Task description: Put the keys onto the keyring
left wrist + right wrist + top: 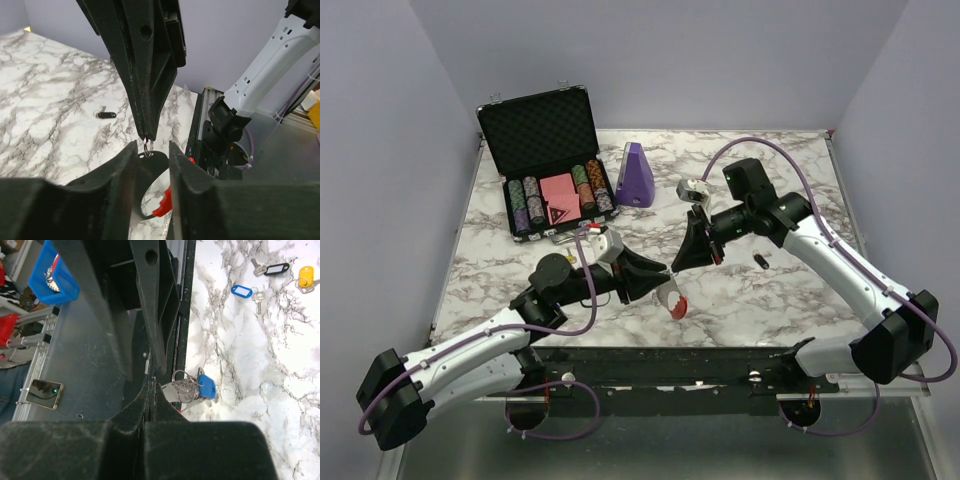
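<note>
My left gripper (660,272) is partly open at the keyring (677,303), which hangs from my right gripper above the table's front edge. In the left wrist view its dark metal loop and red arc (162,205) sit between my fingers (125,170). My right gripper (676,266) meets it tip to tip, shut on the small ring (148,146) of the keyring. A blue-tagged key (241,290), a black key (276,269) and a yellow-tagged key (306,276) lie on the marble. Another black key (106,115) also lies there.
An open black case of poker chips (545,160) stands at the back left, with a purple wedge-shaped object (636,175) beside it. The black rail (720,365) runs along the table's front edge.
</note>
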Action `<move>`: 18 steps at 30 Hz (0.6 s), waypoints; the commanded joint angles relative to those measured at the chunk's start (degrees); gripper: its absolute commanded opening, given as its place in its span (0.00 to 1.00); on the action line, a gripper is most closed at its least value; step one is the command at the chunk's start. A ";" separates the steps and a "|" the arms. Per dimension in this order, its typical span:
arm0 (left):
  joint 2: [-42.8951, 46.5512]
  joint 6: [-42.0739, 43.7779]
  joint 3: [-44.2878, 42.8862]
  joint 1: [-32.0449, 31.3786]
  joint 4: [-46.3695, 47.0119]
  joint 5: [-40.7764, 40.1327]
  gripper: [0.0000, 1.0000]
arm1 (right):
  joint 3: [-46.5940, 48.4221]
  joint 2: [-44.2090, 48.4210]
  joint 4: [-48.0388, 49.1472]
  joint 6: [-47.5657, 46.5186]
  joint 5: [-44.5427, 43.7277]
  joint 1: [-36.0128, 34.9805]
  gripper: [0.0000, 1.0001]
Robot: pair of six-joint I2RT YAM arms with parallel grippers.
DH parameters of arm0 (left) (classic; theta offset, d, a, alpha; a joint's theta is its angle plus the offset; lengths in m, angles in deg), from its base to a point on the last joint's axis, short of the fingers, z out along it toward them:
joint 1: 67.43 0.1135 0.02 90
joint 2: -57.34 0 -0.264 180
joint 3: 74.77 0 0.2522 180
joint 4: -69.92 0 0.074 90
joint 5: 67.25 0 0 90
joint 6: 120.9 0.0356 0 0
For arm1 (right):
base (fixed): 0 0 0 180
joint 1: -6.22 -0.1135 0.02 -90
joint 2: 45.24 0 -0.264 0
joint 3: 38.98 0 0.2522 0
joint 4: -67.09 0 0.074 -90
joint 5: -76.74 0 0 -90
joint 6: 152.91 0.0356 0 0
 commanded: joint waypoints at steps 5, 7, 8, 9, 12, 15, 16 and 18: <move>6.09 -3.04 4.74 1.44 6.08 1.00 0.48 | -0.97 -0.84 2.73 1.93 2.85 0.04 0.01; 6.36 -2.96 5.44 1.52 5.90 1.52 0.48 | -1.05 -0.93 2.64 1.58 3.73 0.04 0.00; 6.01 -2.95 5.53 1.52 5.73 1.70 0.48 | -1.05 -1.02 2.47 1.23 4.51 0.04 0.00; 5.84 -2.95 5.62 1.52 5.38 1.88 0.49 | -1.05 -1.10 2.46 1.14 4.96 0.04 0.00; 4.17 -2.52 5.62 1.44 6.07 2.49 0.48 | -1.05 -1.28 2.46 0.96 5.84 0.04 0.00; 2.85 -1.73 5.18 1.35 5.99 2.32 0.46 | -1.05 -1.54 2.64 1.14 6.02 0.04 0.01; 2.32 -1.55 5.01 1.35 5.99 2.14 0.46 | -1.05 -1.63 2.64 1.05 6.19 0.04 0.00; 1.36 -1.11 4.30 1.35 5.90 1.88 0.44 | -0.97 -1.81 2.73 1.14 6.10 0.04 0.01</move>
